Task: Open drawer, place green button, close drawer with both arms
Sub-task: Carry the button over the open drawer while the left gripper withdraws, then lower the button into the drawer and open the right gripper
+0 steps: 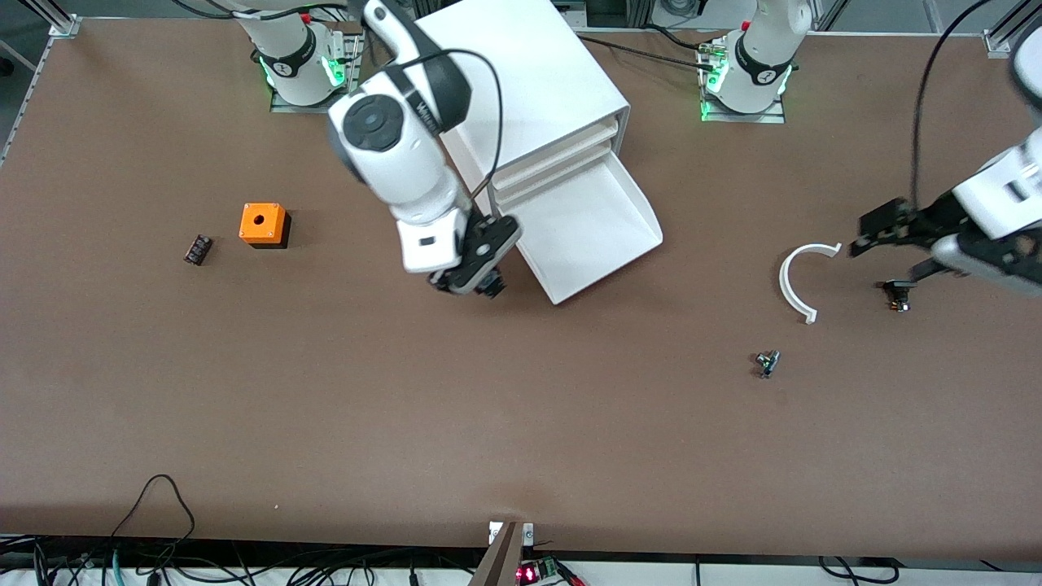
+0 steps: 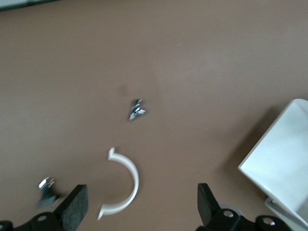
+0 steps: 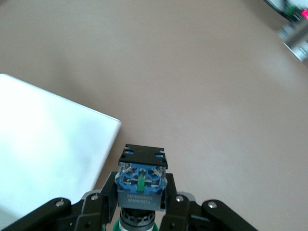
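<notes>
The cabinet (image 1: 529, 73) stands at the back middle of the table. Its lowest drawer (image 1: 598, 224) is pulled far out and its tray looks empty. My right gripper (image 1: 487, 283) is shut on the button (image 3: 142, 179), whose bluish base and black body show between the fingers in the right wrist view, with the green cap below. It hangs over the table just beside the open drawer's front corner (image 3: 72, 139), toward the right arm's end. My left gripper (image 1: 863, 238) is open and empty, over the table by a white C-shaped ring (image 1: 794, 281).
An orange box (image 1: 263, 224) and a small black part (image 1: 198, 249) lie toward the right arm's end. A black-capped part (image 1: 898, 295) and a small silvery-green part (image 1: 767, 363) lie near the ring, which also shows in the left wrist view (image 2: 126, 185).
</notes>
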You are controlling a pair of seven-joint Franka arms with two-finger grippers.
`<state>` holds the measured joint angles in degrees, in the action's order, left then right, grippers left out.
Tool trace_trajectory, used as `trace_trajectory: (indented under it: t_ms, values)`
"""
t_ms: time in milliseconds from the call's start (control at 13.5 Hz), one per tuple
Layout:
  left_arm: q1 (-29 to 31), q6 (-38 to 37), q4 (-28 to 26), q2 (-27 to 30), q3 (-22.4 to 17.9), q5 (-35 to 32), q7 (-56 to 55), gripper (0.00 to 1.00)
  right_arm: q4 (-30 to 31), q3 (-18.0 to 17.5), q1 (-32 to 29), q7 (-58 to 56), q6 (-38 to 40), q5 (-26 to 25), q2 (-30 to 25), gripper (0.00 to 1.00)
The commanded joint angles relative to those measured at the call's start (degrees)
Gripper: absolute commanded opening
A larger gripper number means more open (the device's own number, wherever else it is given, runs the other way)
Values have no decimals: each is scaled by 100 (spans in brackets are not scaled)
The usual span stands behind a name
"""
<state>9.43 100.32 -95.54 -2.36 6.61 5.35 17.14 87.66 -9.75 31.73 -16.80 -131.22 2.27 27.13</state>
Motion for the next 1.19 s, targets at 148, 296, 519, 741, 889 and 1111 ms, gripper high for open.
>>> trace_trajectory:
  t_ms: [148, 296, 519, 741, 889, 1111]
  values:
    - [-143, -522, 423, -142, 113, -1185, -923, 100, -969, 17, 719, -1795, 691, 19, 556, 32]
    - [-126, -531, 414, -168, 25, -1081, -906, 100, -1416, 35, 1053, -2474, 1306, -199, 801, 32]
    - [-99, -645, 396, -168, -2, -852, -1106, 100, -2085, 44, 1370, -3423, 1845, -377, 1407, 32]
    - [-73, -689, 353, -142, -2, -746, -1696, 100, -2121, 79, 1528, -3636, 1793, -516, 1698, 32]
    - [-73, -672, 152, 15, -2, -728, -1714, 100, -2392, 96, 1582, -3847, 1792, -693, 2014, 32]
    - [-64, -680, 45, 165, -19, -544, -1732, 100, -2552, 193, 1775, -3865, 1757, -693, 2261, 32]
